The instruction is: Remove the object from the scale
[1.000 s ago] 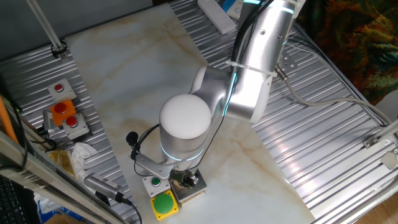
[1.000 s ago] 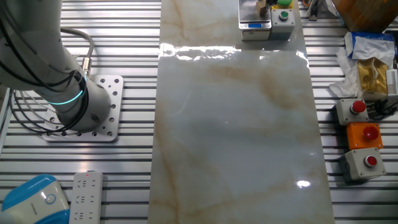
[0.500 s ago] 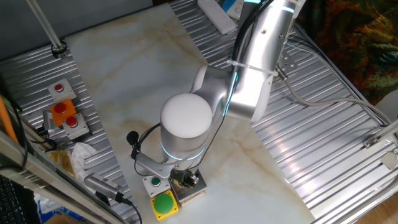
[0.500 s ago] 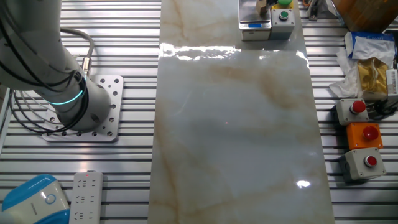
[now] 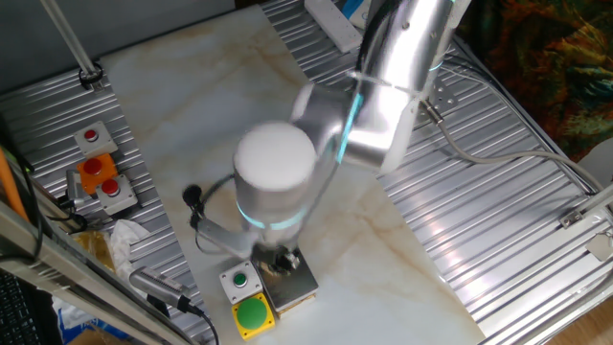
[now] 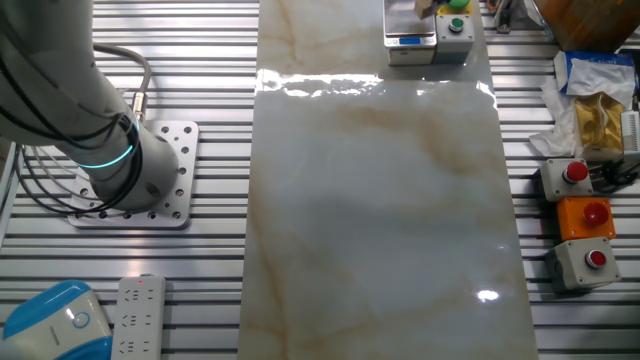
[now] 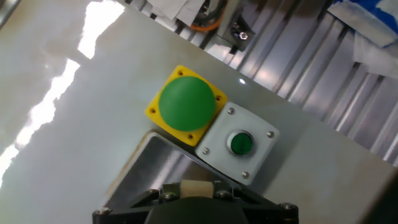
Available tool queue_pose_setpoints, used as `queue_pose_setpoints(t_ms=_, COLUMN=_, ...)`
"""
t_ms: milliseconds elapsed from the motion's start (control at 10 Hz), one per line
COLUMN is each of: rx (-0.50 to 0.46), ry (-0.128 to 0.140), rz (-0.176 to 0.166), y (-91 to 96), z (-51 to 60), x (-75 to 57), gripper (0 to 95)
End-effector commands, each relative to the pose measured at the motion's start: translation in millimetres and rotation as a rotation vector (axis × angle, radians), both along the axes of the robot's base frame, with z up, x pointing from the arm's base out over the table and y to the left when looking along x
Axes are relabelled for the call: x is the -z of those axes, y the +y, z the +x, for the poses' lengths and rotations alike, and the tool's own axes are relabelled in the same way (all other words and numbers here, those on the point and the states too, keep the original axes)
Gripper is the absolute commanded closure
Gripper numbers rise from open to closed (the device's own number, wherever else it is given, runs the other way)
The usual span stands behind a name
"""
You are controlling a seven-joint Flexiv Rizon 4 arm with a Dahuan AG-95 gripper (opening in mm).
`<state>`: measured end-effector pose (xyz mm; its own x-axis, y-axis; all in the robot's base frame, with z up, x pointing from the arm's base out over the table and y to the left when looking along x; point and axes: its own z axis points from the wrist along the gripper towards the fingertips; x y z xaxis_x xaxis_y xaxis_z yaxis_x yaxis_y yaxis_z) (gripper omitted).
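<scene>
In the hand view the tiny tan wooden cube sits pinched between my gripper's dark fingers at the bottom edge. It hangs above the scale's grey plate, apart from it. In one fixed view the gripper is blurred, just over the scale near the table's front edge; the cube is hidden there. In the other fixed view the scale with its blue mark stands at the far edge, and the gripper is almost cut off at the top.
A yellow box with a big green button and a grey box with a small green button stand right beside the scale. Red-button boxes and a crumpled bag lie on the ribbed side area.
The arm has swung up and to the left and is blurred with motion. The gripper has risen off the scale's plate with the cube in it.
</scene>
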<state>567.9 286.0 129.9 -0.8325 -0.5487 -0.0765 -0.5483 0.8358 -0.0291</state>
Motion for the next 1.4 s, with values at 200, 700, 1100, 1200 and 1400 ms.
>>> queue_pose_setpoints(t_ms=200, rx=0.001, ry=0.006, rz=-0.003, y=-48.2, z=-5.9, x=-19.1, gripper=95.0)
queue_pose_setpoints(t_ms=700, rx=-0.043, ry=0.004, rz=0.004, y=-140.5, z=-20.6, x=-17.5, gripper=95.0)
queue_pose_setpoints(t_ms=1100, rx=-0.091, ry=0.003, rz=0.010, y=-198.0, z=-22.6, x=-4.6, gripper=95.0)
queue_pose_setpoints(t_ms=1200, rx=-0.095, ry=0.004, rz=0.014, y=-205.4, z=-23.3, x=0.7, gripper=95.0)
queue_pose_setpoints(t_ms=1400, rx=-0.105, ry=0.017, rz=0.013, y=-207.0, z=-23.7, x=8.0, gripper=95.0)
